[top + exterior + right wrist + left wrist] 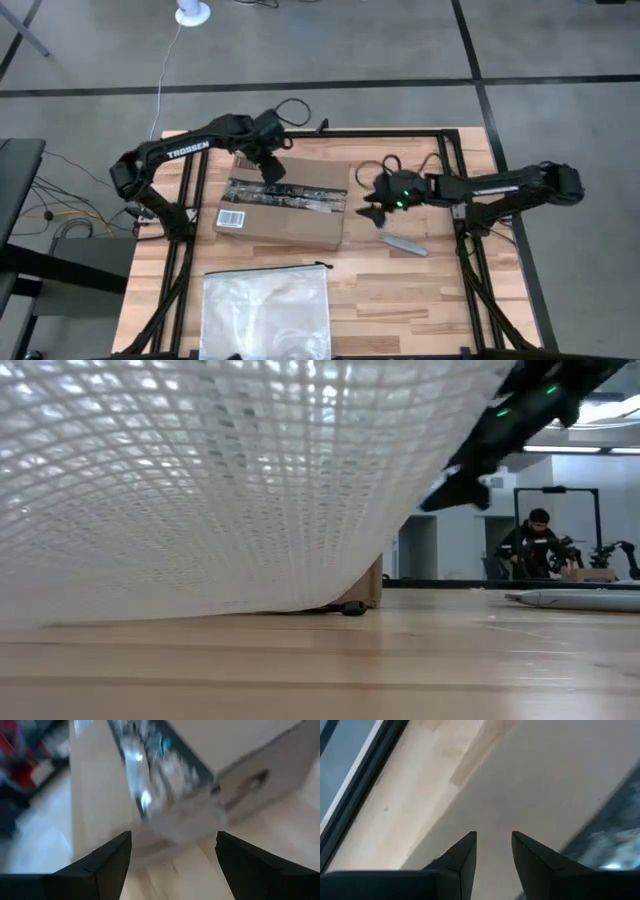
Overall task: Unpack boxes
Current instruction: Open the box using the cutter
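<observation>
The brown cardboard box [285, 200] lies flat on the table's middle, with a dark tape strip [285, 196] along its top and a white barcode label [232, 218] at its near left corner. My left gripper [270, 168] [494, 836] is over the box's far top, fingers a little apart with nothing between them. My right gripper [372, 207] [174, 835] stands wide open just off the box's right end [250, 780], facing it. In the low view only a box corner [373, 584] shows. My left gripper points down at the bare cardboard top [520, 785] of the box, near its far edge. I cannot tell whether its fingertips touch the cardboard.
A clear plastic zip bag [265, 310] lies at the table's near edge and fills most of the low view as the bag [200, 480]. A grey slender tool [402, 243] lies right of the box. A person [535, 545] sits in the room beyond.
</observation>
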You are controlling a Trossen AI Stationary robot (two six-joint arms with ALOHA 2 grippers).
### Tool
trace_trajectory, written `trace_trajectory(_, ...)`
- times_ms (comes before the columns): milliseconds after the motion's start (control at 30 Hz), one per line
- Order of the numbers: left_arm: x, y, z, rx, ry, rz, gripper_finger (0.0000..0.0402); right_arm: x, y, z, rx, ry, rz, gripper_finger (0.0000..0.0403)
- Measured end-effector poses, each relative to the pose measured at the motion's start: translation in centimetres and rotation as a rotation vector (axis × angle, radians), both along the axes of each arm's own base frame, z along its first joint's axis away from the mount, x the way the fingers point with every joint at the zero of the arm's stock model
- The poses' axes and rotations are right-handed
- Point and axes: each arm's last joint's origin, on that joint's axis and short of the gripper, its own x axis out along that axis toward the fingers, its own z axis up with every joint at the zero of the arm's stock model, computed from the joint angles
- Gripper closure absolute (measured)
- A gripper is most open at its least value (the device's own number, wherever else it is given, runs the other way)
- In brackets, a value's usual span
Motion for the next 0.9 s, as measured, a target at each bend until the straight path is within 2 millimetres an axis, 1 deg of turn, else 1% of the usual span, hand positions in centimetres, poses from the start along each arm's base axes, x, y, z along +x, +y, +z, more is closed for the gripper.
trace_trajectory(100,-1.3,0.7,-1.4,-0.008,0.041,0.004,0.0293,1.5,-0.8,-1.9,0.127,-0.007,-0.092,0.0134)
trace_trajectory(167,-1.8,0.9,-2.2,-0.018,0.059,0.011,0.0293,2.4,-1.1,-3.2,0.189,-0.007,-0.137,0.0133)
trace_trajectory(200,-2.0,0.8,-2.5,-0.024,0.065,0.018,0.0293,2.8,-1.2,-3.6,0.207,-0.034,-0.151,0.0133)
trace_trajectory(267,-2.2,0.2,-3.3,-0.062,0.079,0.023,0.0293,3.7,-1.5,-4.2,0.235,-0.085,-0.174,0.0133)
trace_trajectory(367,-2.0,-1.2,-4.2,-0.101,0.121,0.029,0.0293,4.1,-2.8,-4.5,0.258,-0.125,-0.215,0.0133)
trace_trajectory(500,-1.2,-3.3,-4.5,-0.124,0.149,0.018,0.0292,3.5,-5.8,-3.9,0.213,-0.108,-0.305,0.0133)
trace_trajectory(567,-0.5,-4.3,-4.6,-0.141,0.129,0.008,0.0292,3.1,-7.6,-3.4,0.174,-0.106,-0.349,0.0133)
trace_trajectory(667,0.4,-5.5,-4.5,-0.195,0.070,-0.003,0.0292,2.4,-10.6,-2.1,0.126,-0.134,-0.377,0.0133)
trace_trajectory(733,1.0,-6.4,-4.4,-0.221,0.041,-0.022,0.0292,2.2,-12.3,-1.1,0.101,-0.150,-0.365,0.0133)
trace_trajectory(767,1.3,-6.7,-4.1,-0.222,0.039,-0.030,0.0292,2.0,-13.0,-0.5,0.097,-0.148,-0.343,0.0133)
trace_trajectory(833,1.4,-7.1,-2.6,-0.182,0.031,-0.030,0.0292,1.2,-13.8,0.8,0.107,-0.117,-0.283,0.0133)
trace_trajectory(900,1.2,-7.4,-0.5,-0.105,0.005,-0.022,0.0292,0.6,-13.6,2.3,0.121,-0.063,-0.208,0.0133)
